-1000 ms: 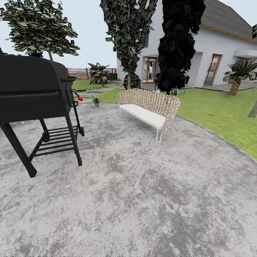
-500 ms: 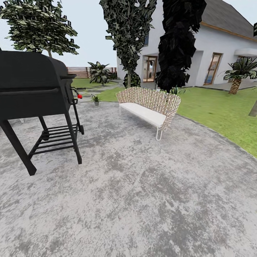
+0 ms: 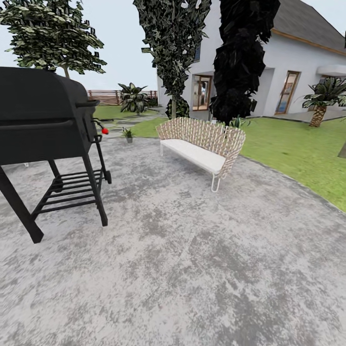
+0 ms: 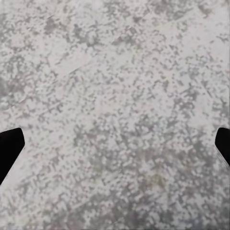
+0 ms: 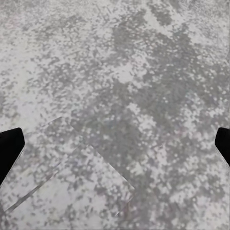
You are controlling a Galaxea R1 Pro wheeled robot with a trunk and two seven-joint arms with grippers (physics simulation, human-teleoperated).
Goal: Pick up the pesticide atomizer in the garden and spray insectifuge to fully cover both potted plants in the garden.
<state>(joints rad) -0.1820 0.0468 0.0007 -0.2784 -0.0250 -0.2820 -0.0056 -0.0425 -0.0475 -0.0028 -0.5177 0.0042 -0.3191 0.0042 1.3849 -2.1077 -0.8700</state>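
I am on the round grey stone patio (image 3: 192, 250) of the garden. One small potted plant (image 3: 128, 134) with green leaves in a grey pot stands at the patio's far edge, between the grill and the bench. A second tuft of pointed green leaves (image 3: 237, 122) pokes up behind the bench; its pot is hidden. The pesticide atomizer is out of view. In the left wrist view my left gripper (image 4: 115, 148) is open over bare stone, its black fingertips (image 4: 8, 146) wide apart. My right gripper (image 5: 115, 148) is also open, with only paving between its fingertips (image 5: 9, 146).
A black barbecue grill (image 3: 43, 125) on legs stands at the left, a red knob (image 3: 105, 130) on its side. A wicker bench (image 3: 202, 144) with a white cushion sits mid-patio. Beyond are lawn (image 3: 298, 149), dark trees (image 3: 242, 57), a white house (image 3: 293, 72) and a brown fence (image 3: 108, 97).
The whole head view has shifted slightly: the grill sits a little further left and lower, the bench a touch nearer. That is camera motion; nothing in the scene itself moved.
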